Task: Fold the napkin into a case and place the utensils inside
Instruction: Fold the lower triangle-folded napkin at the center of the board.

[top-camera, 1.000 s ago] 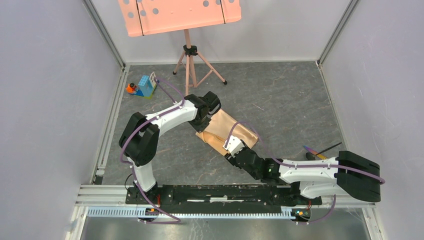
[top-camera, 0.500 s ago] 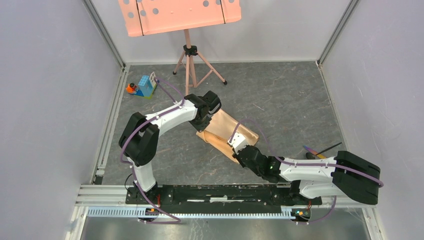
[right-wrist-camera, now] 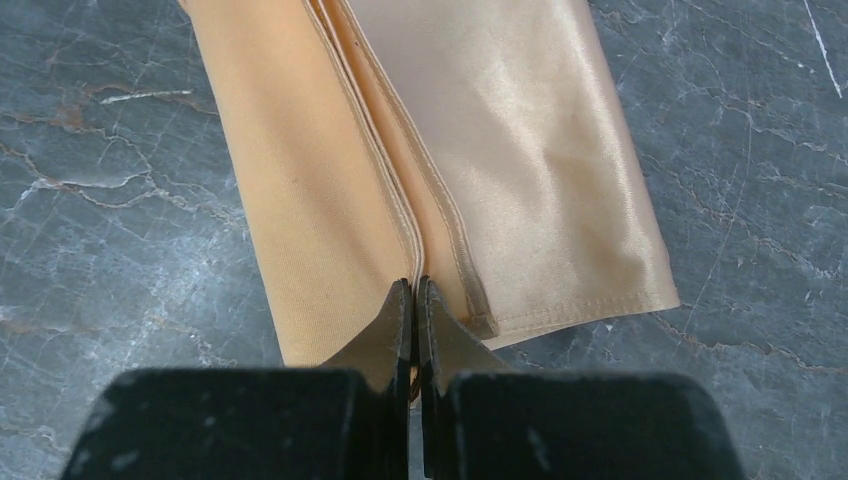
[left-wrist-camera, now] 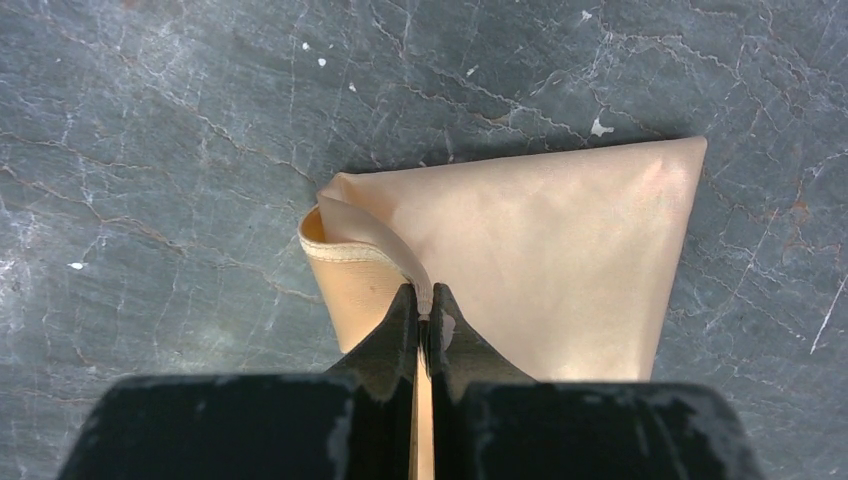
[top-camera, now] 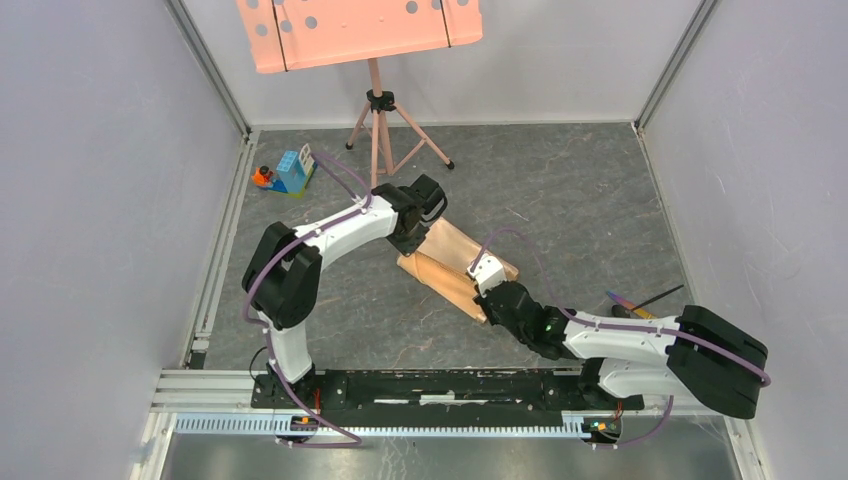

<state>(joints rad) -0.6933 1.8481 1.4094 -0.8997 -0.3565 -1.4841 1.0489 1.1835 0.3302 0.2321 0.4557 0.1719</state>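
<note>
The napkin lies folded into a narrow peach oblong on the grey floor between the two arms. At its far end my left gripper is shut on a raised hem strip of the napkin, which curls up into the left gripper's jaws. My right gripper sits at the near right end. In the right wrist view the right gripper is shut on the stitched layered edge running down the middle of the napkin. The utensils lie apart at the right, beside the right arm's base.
A music stand with a salmon-pink perforated tray stands at the back. Toy blocks sit at the back left near the wall rail. Grey walls close in on the left, right and back.
My right gripper has shut on the napkin's edge and moved right with it. The cloth is now a narrower strip. The left gripper kept its grip and shifted slightly.
</note>
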